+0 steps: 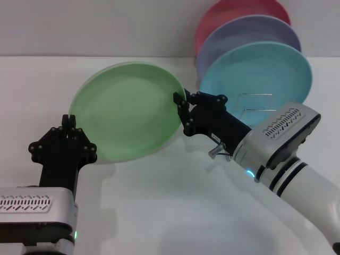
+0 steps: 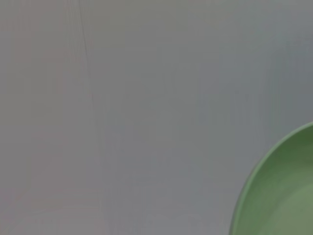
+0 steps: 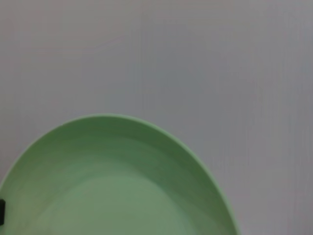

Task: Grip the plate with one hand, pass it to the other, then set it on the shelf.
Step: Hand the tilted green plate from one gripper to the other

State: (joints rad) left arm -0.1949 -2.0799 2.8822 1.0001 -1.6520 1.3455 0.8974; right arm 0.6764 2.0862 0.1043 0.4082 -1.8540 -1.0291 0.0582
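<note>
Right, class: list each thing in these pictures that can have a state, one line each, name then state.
Round matte light green plate: lifted and tilted, both grippers at opposite edges.
Left black two-finger gripper: at the plate's left rim; grip unclear.
Right black two-finger gripper: shut on the plate's right rim.
Thin silver wire rack: holds no green plate yet.
Light blue plate, lavender plate, pink plate: standing on edge at the back.

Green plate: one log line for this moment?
green plate tilted, off table | right gripper shut on its rim | left gripper at opposite edge | rack holds blue plate
</note>
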